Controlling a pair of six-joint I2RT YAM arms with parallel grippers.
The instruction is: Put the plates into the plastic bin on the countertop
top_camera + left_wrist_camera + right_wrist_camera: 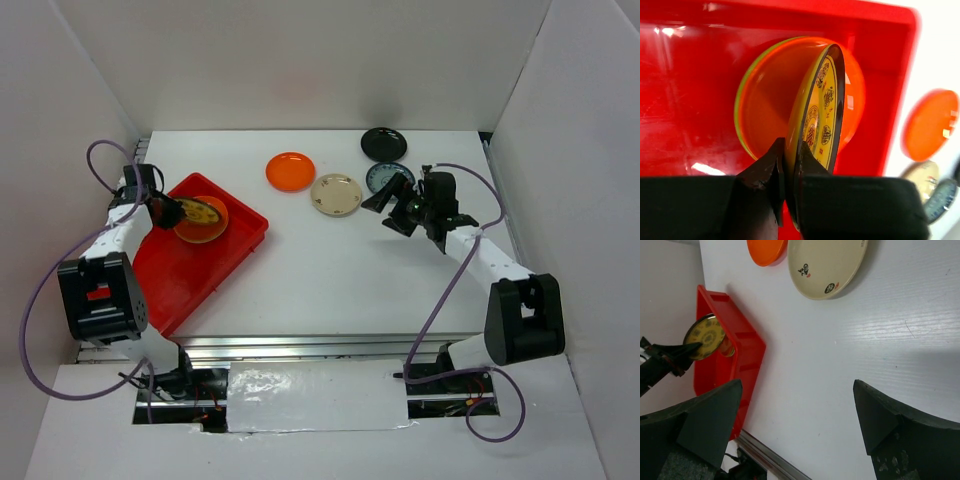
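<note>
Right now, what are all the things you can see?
countertop: one, white, under everything.
red bin: one, red, its left side.
stacked plates: two, orange on lime green, inside the bin.
motif plate: one, yellowish, on edge over the bin.
orange plate: one, orange, back centre.
cream plate: one, cream, right of it.
blue plate: one, blue-white, by right pincer.
black plate: one, black, far back.
left pincer: black, shut on motif plate.
right pincer: black, open, empty.

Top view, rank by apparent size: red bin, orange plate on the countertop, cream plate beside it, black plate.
red bin
orange plate and cream plate: too alike to rank
black plate, slightly smaller
</note>
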